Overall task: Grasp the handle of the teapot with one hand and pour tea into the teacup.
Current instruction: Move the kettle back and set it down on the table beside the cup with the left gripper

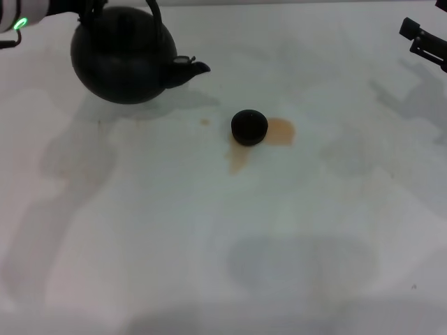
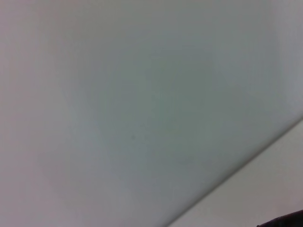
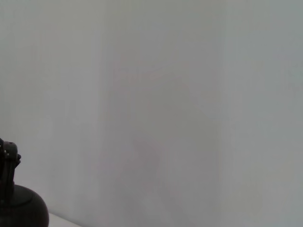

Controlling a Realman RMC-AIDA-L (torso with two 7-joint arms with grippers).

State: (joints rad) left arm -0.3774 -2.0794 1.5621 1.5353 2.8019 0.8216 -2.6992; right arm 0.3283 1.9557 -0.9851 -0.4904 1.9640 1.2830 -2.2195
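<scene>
The large round black teapot (image 1: 123, 59) is at the far left of the white table, its short spout (image 1: 195, 68) pointing right toward the teacup. Its dark arched handle (image 1: 153, 14) rises out of the top of the head view. My left gripper (image 1: 91, 8) is at the handle, mostly cut off by the picture's edge. The tiny black teacup (image 1: 249, 127) stands right of the spout, apart from it. Orange-brown tea stains (image 1: 281, 131) lie beside and in front of the cup. Part of the teapot (image 3: 21, 210) shows in the right wrist view. My right gripper (image 1: 422, 40) hangs open at the far right.
The white table (image 1: 223, 244) stretches wide in front of the cup. A small tea spot (image 1: 205, 122) lies left of the cup. The left wrist view shows only a plain pale surface.
</scene>
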